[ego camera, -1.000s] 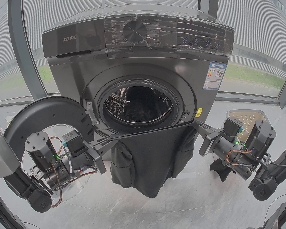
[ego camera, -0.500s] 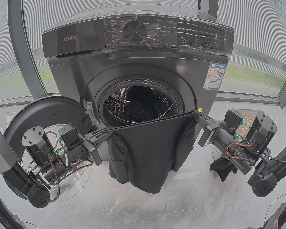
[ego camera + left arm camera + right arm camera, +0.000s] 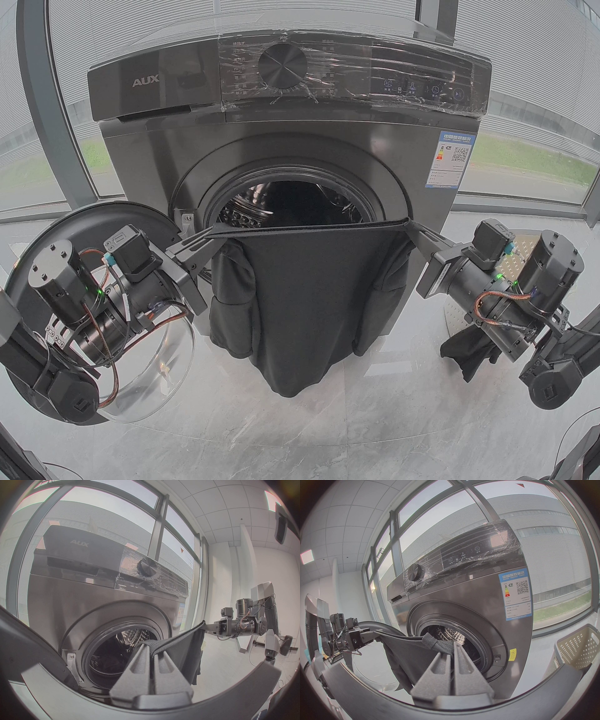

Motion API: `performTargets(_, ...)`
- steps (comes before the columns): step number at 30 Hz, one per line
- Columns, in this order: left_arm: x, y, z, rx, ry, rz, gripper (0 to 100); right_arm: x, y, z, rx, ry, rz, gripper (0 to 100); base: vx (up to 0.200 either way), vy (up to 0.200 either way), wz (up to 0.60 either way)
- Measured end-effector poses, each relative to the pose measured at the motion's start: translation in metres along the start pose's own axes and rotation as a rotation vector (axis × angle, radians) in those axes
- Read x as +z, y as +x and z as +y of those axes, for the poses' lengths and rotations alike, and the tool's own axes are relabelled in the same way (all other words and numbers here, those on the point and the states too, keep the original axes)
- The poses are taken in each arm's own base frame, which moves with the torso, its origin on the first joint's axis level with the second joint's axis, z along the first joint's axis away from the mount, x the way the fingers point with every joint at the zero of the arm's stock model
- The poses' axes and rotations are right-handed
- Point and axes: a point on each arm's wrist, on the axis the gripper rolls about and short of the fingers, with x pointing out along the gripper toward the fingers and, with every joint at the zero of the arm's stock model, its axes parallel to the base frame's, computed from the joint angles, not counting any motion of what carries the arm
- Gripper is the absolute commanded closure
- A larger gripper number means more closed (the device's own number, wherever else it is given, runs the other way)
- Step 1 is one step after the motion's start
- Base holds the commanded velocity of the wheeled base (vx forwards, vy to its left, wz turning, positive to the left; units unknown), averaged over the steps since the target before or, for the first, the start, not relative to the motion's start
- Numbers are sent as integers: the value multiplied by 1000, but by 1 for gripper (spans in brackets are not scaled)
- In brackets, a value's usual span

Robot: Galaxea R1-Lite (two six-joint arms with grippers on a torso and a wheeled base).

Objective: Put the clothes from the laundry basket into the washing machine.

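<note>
A dark grey garment (image 3: 309,300) hangs stretched between my two grippers in front of the washing machine (image 3: 287,144). My left gripper (image 3: 209,234) is shut on its left top corner, my right gripper (image 3: 409,226) on its right top corner. The taut top edge runs level across the lower half of the open drum mouth (image 3: 290,203). In the left wrist view the closed fingers (image 3: 151,655) pinch the cloth (image 3: 175,639). The right wrist view shows the gripper (image 3: 452,650) clamped on bunched fabric (image 3: 437,644), with the drum (image 3: 450,636) behind.
The round door (image 3: 94,262) stands swung open at the left, behind my left arm. A beige laundry basket (image 3: 519,250) sits on the floor at the right, with a dark cloth (image 3: 465,353) hanging below my right arm. Grey tiled floor lies in front.
Both grippers have lifted the garment. The left one rose more, so the top edge went from slanted to level, now across the drum mouth.
</note>
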Motion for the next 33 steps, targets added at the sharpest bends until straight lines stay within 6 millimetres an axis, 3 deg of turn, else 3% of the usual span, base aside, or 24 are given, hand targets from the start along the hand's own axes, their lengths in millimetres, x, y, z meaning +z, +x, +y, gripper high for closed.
performTargets(13,12,7,3,20,8,-57,100,0,-4,-4,-22,-12,6,100,0,0,0)
performTargets(32,8,4,2,12,-3,-37,100,0,-5,-1,-11,-8,7,100,0,0,0)
performTargets(33,7,4,2,12,-4,-33,0,0,-4,0,-9,-8,6,100,0,0,0)
